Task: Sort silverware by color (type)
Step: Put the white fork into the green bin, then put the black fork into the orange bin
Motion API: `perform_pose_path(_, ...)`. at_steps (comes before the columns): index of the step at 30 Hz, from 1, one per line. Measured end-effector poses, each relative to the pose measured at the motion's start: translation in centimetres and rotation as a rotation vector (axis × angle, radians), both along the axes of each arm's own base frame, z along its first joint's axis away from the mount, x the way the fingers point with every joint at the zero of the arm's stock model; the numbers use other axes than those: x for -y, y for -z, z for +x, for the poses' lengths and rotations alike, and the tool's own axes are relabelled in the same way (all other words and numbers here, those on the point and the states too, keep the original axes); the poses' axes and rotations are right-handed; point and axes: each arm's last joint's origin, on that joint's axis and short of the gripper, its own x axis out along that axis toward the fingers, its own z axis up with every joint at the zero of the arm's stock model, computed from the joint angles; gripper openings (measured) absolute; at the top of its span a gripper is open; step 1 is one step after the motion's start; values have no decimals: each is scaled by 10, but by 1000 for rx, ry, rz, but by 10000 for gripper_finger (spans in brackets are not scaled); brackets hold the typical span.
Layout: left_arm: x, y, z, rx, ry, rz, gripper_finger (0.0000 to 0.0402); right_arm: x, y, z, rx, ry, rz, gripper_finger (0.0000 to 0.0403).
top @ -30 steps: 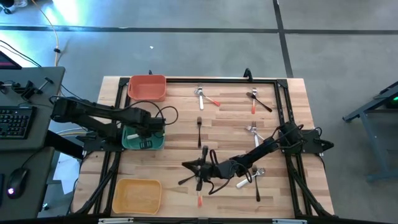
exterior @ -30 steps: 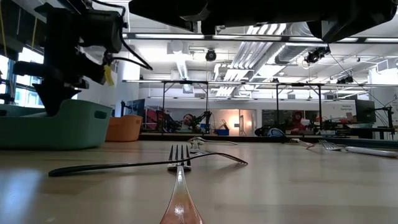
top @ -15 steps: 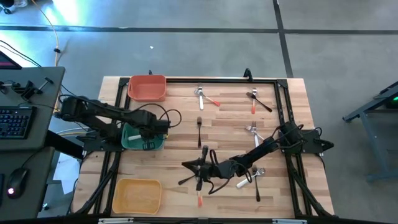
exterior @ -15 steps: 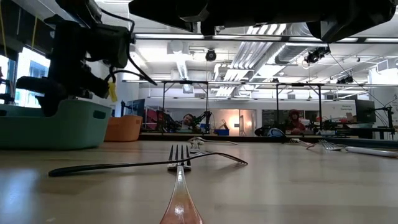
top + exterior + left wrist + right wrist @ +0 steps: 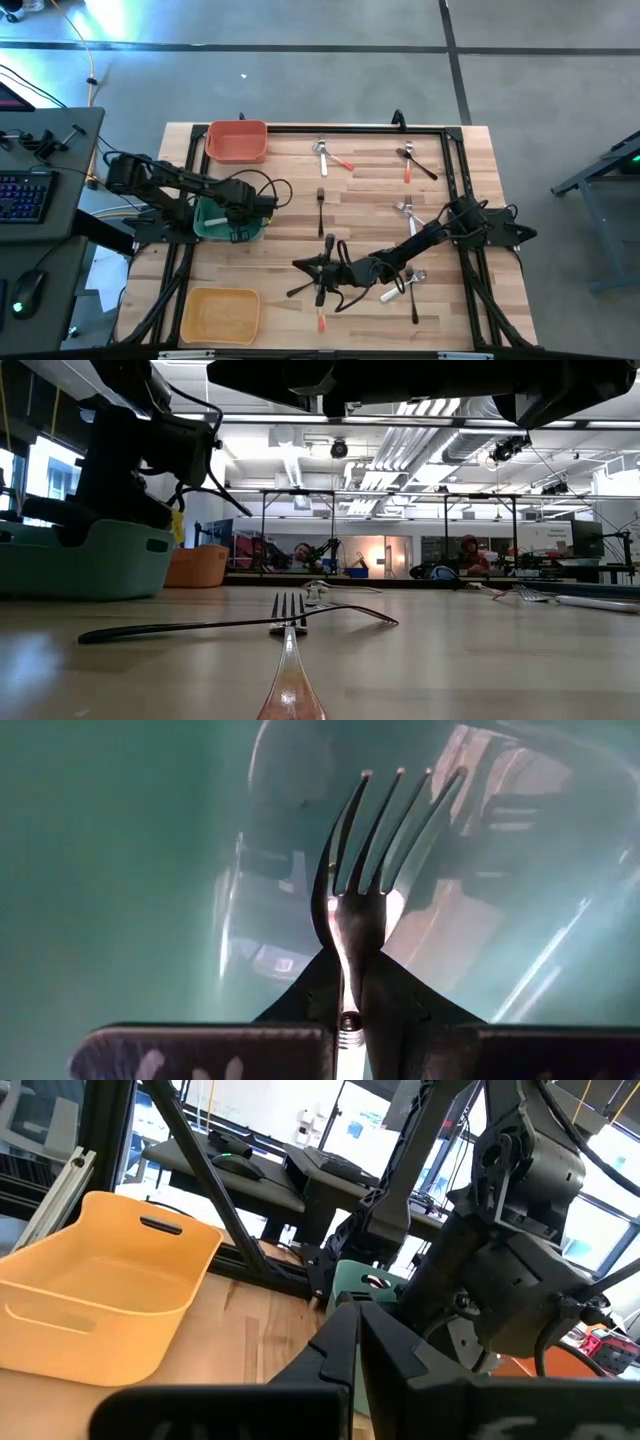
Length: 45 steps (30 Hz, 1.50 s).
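My left gripper (image 5: 238,216) reaches down into the teal bin (image 5: 212,230) and is shut on a silver-headed fork (image 5: 362,900) with a white handle. In the low view the bin's wall (image 5: 90,560) hides its fingers. My right gripper (image 5: 303,266) hangs shut and empty, level, well above the table's middle. Near it lie a black fork (image 5: 240,625) and an orange-handled fork (image 5: 290,685). More silverware lies flat on the table: a black fork (image 5: 320,197), pieces at the far edge (image 5: 335,158) (image 5: 415,162) and pieces at the right (image 5: 405,212) (image 5: 412,285). My left gripper pinches the fork between its two fingers at the neck (image 5: 347,1005), where the silver head meets the white handle. The fingers come from above, pointing steeply down, and lie along the fork. The tines (image 5: 390,820) stick out past the fingertips toward the bin's floor; whether they touch it I cannot tell.
An orange bin (image 5: 237,141) stands at the table's far left and a yellow bin (image 5: 220,313) at its near left. A black frame (image 5: 455,180) runs around the table's edges. The right arm (image 5: 420,245) stretches across the table's right half.
My left gripper has gone down with the fork, from above the teal bin's rim into the bin, and has tipped a little more steeply downward. The fork stays in its fingers.
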Motion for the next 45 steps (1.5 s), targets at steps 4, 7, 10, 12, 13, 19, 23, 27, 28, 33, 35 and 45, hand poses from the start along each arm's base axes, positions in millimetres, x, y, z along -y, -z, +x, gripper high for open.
perform_pose_path(4, 0, -1, 0, 1, 1, 1, 37, 0, 0, 0, 0, 0, -1, 0)
perform_pose_path(7, 0, -1, 0, 0, 1, 1, 57, 0, 0, 0, -1, 0, -10, 0)
perform_pose_path(10, 0, -1, -1, 1, 2, 1, 69, 0, 0, 0, -2, 1, -13, 0)
perform_pose_path(12, 1, -4, -1, 13, 7, 8, 71, 0, 0, 0, -2, 1, -13, 0)
perform_pose_path(13, 1, -6, -1, 22, 13, 9, 71, 0, 0, 0, -2, 1, -13, 0)
perform_pose_path(19, 4, -28, -7, 135, 53, 65, 47, 0, 0, 0, 0, 0, -2, 0)
perform_pose_path(23, 8, -49, -17, 259, 71, 72, 26, 0, 0, 0, -2, 0, 2, 0)
perform_pose_path(27, 10, -71, -30, 394, 83, 77, 7, 0, 1, 0, -12, 0, -2, 0)
perform_pose_path(28, 11, -76, -34, 428, 84, 82, 4, 0, 1, 0, -14, 0, -3, 0)
perform_pose_path(33, 14, -98, -54, 593, 87, 108, 1, 0, 2, 0, -20, 0, -5, 0)
perform_pose_path(35, 16, -106, -62, 654, 92, 116, 0, 0, 2, 0, -20, 0, -7, 0)
perform_pose_path(45, 30, -121, -82, 814, 143, 71, 0, 25, 12, 3, -19, -146, -28, 0)
